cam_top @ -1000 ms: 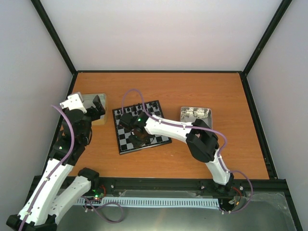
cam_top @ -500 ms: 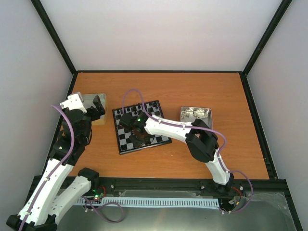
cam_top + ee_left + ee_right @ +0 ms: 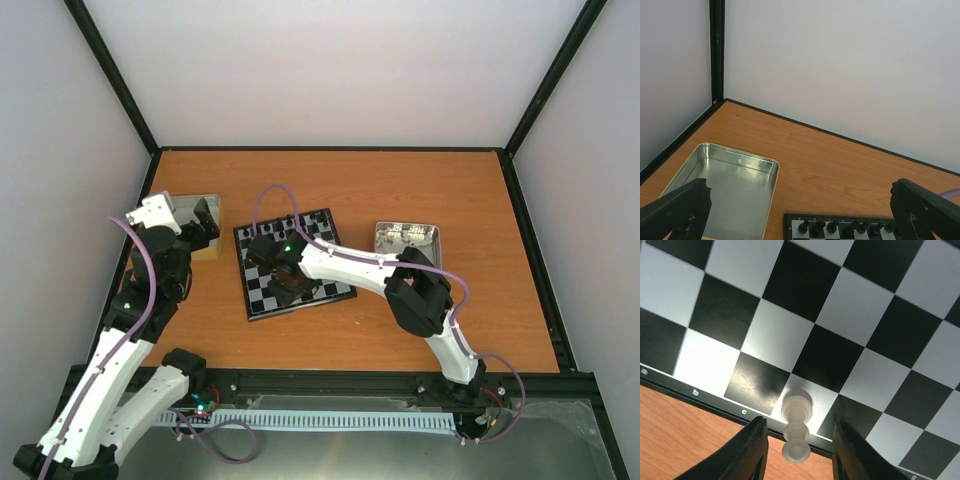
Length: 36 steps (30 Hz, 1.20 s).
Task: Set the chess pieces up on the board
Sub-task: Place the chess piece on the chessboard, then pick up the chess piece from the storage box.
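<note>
Well, the bench (image 3: 400,190) carried the board (image 3: 262,296) directly beneath the right end effector (image 3: 799,422), whose arm reached low across it, wrist bent down. Its fingers stood apart, clear of the chess piece (image 3: 797,412) upright between them on an edge-row square, seemingly its home. The left end effector (image 3: 800,200) hung wide open, the silver tray (image 3: 740,153) just below and ahead.
</note>
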Tool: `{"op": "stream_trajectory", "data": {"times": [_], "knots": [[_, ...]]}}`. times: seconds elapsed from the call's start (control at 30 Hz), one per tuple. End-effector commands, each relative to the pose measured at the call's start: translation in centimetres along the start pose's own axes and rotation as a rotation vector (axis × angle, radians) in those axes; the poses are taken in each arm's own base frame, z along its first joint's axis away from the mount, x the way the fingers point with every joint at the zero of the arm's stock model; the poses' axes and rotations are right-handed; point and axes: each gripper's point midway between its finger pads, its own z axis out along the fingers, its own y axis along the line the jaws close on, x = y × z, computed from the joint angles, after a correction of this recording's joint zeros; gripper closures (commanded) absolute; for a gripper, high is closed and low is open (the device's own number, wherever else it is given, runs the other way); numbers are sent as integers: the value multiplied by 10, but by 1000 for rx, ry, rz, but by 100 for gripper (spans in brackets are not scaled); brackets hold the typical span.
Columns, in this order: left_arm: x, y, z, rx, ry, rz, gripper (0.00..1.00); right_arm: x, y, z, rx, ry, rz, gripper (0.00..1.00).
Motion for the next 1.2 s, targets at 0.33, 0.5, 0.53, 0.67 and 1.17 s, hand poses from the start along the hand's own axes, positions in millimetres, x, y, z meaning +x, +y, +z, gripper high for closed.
{"op": "stream_trajectory", "data": {"times": [0.33,0.5,0.53,0.67,1.17], "knots": [[0,-8,1,45,3,-4,0,-39,-57,-102,-27,-342,231,54],[-1,-38,-4,220,17,33,0,-16,-146,-120,34,-433,466,54],[-1,-44,-6,250,21,36,0,-9,-166,-123,62,-452,510,54],[3,-52,-8,298,39,41,0,25,-231,-120,165,-467,645,50],[11,-67,-3,359,100,-18,0,50,-327,-45,227,-360,789,55]]}}
